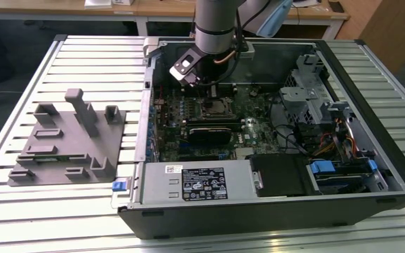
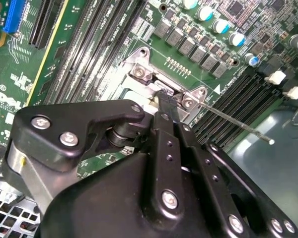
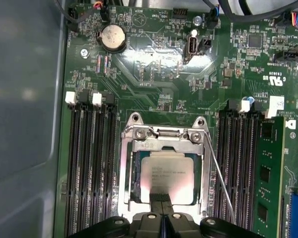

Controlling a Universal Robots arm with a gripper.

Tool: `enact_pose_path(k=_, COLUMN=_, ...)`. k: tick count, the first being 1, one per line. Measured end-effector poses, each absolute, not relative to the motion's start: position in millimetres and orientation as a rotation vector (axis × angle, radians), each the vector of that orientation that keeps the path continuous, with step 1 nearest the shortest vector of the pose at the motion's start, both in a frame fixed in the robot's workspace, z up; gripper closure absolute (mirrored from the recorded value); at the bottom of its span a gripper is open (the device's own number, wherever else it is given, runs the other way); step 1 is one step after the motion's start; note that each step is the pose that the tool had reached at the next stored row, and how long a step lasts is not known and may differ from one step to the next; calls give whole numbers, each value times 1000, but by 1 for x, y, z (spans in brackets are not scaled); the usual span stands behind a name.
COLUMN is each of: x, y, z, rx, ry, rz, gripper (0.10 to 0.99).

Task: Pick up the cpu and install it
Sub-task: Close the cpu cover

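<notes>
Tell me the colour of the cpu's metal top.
Pale silvery-white, with glare across it; the cpu shows best in the first wrist view.

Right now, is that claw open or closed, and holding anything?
Gripper: fingers closed together, holding nothing, tips by the cpu lying in its socket.

Small print stands on the cpu (image 3: 166, 174), the motherboard (image 3: 154, 74) and a white label (image 1: 204, 182).

Silvery-grey tubular arm (image 1: 215, 23) there, a pale blue joint cap (image 1: 271, 20) up top, and a black-and-white box (image 1: 186, 66) at the wrist, possibly a camera. An orange cable (image 1: 223, 58) loops beside it. The gripper (image 2: 167, 101) is all matte black linkage bars, studded with bright silver screws (image 2: 169, 199).
</notes>
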State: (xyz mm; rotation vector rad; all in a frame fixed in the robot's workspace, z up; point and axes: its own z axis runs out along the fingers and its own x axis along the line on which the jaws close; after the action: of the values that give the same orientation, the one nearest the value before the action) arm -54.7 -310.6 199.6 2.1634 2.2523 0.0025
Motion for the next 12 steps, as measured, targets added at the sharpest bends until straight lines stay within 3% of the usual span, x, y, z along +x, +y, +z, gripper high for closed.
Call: enact_pose_path(k=12, x=-49, y=-310, z=202, rx=2164, ry=2253, rz=7, gripper=980)
